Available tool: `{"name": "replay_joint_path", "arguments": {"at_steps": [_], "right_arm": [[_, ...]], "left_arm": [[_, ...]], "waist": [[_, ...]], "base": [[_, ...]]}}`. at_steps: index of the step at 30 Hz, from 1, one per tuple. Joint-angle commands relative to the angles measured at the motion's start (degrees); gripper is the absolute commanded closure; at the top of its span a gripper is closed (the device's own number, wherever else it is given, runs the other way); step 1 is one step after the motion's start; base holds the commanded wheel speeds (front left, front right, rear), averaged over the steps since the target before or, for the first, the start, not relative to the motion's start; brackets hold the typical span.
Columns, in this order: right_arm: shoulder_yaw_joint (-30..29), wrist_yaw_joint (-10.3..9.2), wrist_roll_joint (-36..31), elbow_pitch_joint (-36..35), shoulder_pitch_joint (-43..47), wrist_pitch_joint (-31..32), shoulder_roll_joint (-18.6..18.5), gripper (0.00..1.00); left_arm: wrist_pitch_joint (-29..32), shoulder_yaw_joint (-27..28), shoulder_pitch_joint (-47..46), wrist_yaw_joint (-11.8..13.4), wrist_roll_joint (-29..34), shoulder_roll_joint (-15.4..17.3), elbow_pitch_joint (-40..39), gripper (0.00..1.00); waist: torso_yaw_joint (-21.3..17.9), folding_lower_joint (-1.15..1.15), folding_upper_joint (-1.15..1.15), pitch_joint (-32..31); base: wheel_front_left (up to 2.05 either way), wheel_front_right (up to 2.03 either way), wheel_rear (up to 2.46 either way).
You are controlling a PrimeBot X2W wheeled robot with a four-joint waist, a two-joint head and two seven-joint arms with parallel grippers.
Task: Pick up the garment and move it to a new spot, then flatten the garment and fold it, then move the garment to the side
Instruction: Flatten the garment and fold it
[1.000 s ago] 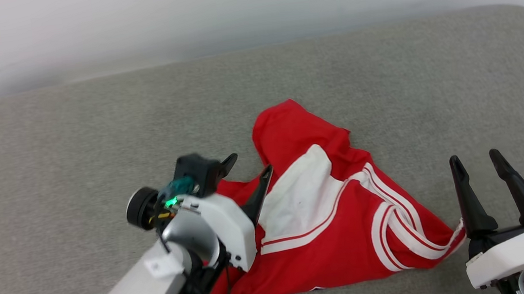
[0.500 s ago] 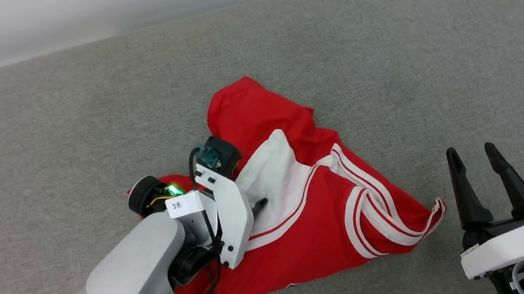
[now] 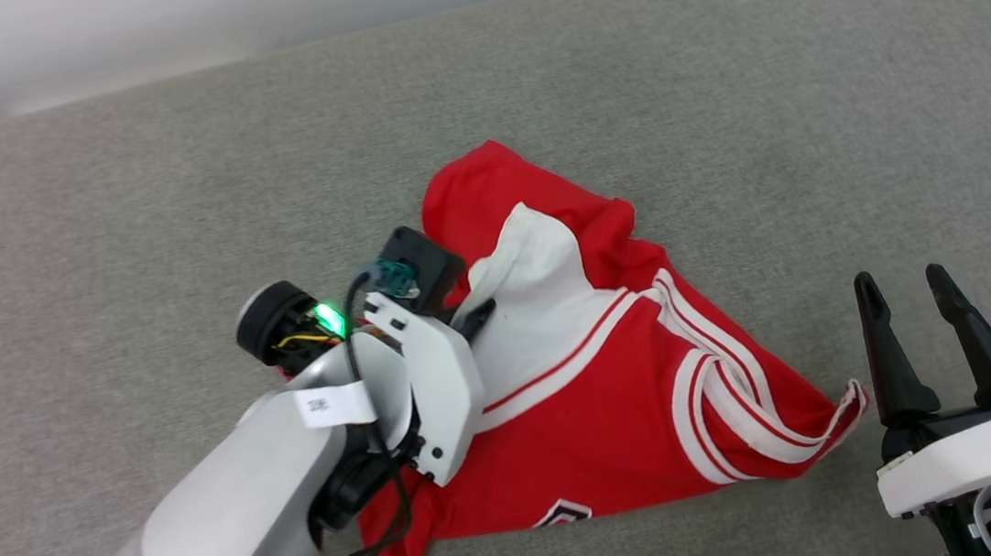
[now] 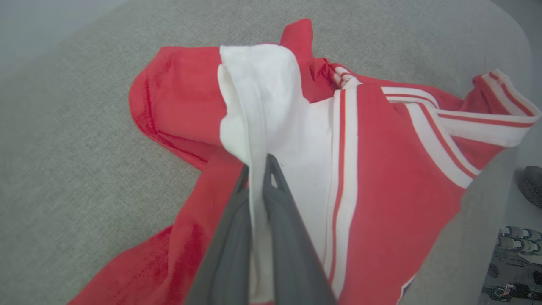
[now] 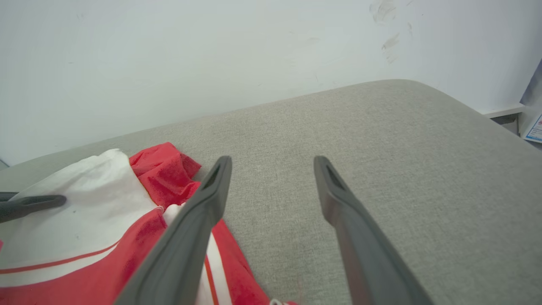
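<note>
Garment (image 3: 620, 412) lies crumpled in a rough triangle mid-surface on the grey padded surface (image 3: 717, 107), a bit nearer the near edge, with its right tip close to the right gripper (image 3: 906, 281). Left gripper (image 4: 256, 169) is clenched on a raised fold of the white sleeve (image 4: 262, 106), with cloth pinched between both fingers. Right gripper is spread wide, holds nothing, and hovers just right of the striped tip.

Step in hand looks like the pick-up for the move to a new spot. To do it well:
- Lift straight up before travelling, so the cloth clears the surface rather than dragging.
- The pinch is on the sleeve alone, so expect the red body to hang and swing; go slow.
- The right gripper could take the striped trim (image 3: 748, 399) to share the load and help the spread-out later.

Hard to tell:
- How many layers are in the pinch is unclear.
- In the head view the left wrist housing covers most of the fingers and the garment's left part.
- Only a scrap of black-and-white print (image 3: 562, 512) shows at the near hem, and it is unreadable.
- The collar and the other sleeve can't be located.
</note>
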Motion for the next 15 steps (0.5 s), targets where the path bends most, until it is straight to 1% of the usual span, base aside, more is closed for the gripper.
{"name": "replay_joint_path", "arguments": {"at_steps": [1,4,7,10,12,13,15], "right_arm": [[-0.3,-0.02,0.02,0.0,-0.02,0.34,0.08,0.0],[-0.75,-0.02,-0.17,-0.12,0.53,0.87,0.07,0.0],[-1.11,-0.02,-0.28,-0.5,0.86,1.33,0.07,0.0],[-1.26,-0.02,-0.23,-0.81,1.39,1.81,0.07,0.0],[-1.52,-0.02,-0.16,-1.03,1.54,2.04,0.07,0.0],[-1.52,-0.02,-0.16,-1.03,1.54,2.04,0.07,0.0],[-1.68,-0.02,-0.24,-1.12,1.9,2.31,0.08,0.0]], "left_arm": [[-1.35,0.8,1.09,1.02,0.62,1.19,-1.81,1.0],[-3.11,2.22,3.11,3.26,1.22,3.2,-5.37,1.0],[-4.23,3.99,6.22,6.34,1.19,5.86,-8.99,1.0],[-5.15,5.85,11.09,9.92,0.01,8.32,-12.26,1.0],[-6.1,7.36,15.25,12.77,-1.45,9.45,-14.08,1.0],[-6.1,7.36,15.25,12.77,-1.45,9.45,-14.08,1.0],[-7.53,9.26,20.11,15.87,-3.29,10.21,-15.14,1.0]], "waist": [[1.15,0.0,0.0,-0.81],[2.52,0.0,0.0,-1.74],[3.96,0.0,0.0,-2.49],[5.3,0.0,0.0,-2.99],[6.1,0.0,0.0,-3.26],[6.1,0.0,0.0,-3.26],[6.79,0.0,0.0,-3.59]], "base": [[0.0,0.0,0.0],[0.0,0.0,0.0],[0.0,0.0,0.0],[0.0,0.0,0.0],[0.0,0.0,0.0],[0.0,0.0,0.0],[0.0,0.0,0.0]]}}
